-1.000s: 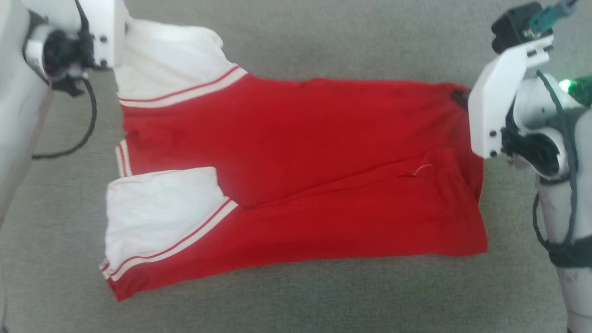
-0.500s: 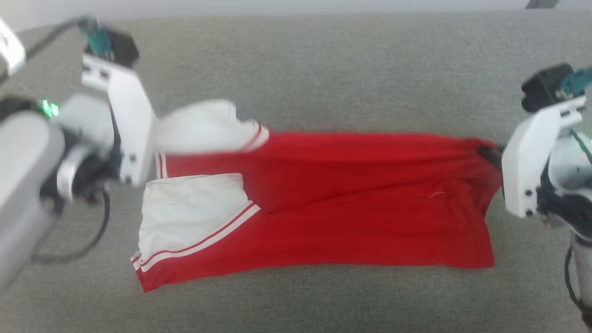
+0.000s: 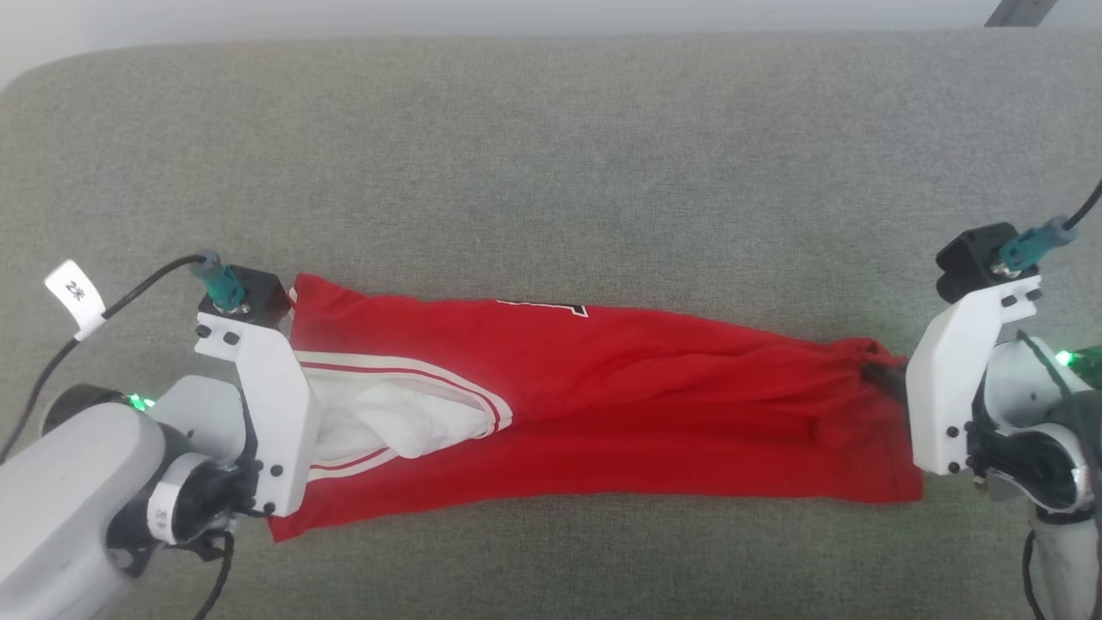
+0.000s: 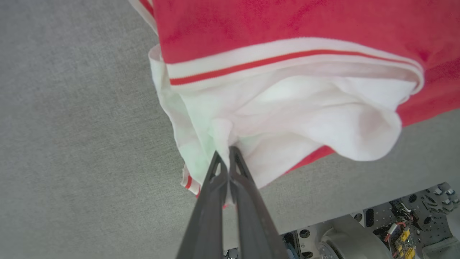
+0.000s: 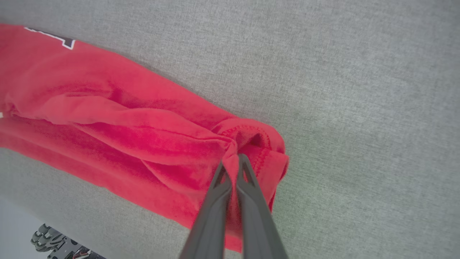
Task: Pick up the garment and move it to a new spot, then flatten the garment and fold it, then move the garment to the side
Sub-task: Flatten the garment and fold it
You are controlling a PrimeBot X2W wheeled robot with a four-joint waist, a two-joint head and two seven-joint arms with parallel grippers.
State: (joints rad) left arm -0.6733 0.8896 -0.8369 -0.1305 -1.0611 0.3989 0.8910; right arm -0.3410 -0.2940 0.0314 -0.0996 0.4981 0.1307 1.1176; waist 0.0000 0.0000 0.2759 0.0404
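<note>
Garment [image 3: 654,413] edges pinched by left fingers [image 4: 212,201], right fingers [image 5: 249,201], open grey surface [image 3: 551,155] around

The garment [image 3: 654,405] stretches sideways over the grey fabric surface [image 3: 551,155].

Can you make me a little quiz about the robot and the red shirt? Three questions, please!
1. True or false: the left pincer is shut on white cloth of the garment.
2. What does the right pincer pinch? A) a bunched red end of the garment B) a black cable C) nothing
3. Fill in: the surface under the garment is ____ in colour.
Key: 1 true; 2 A; 3 grey.
</note>
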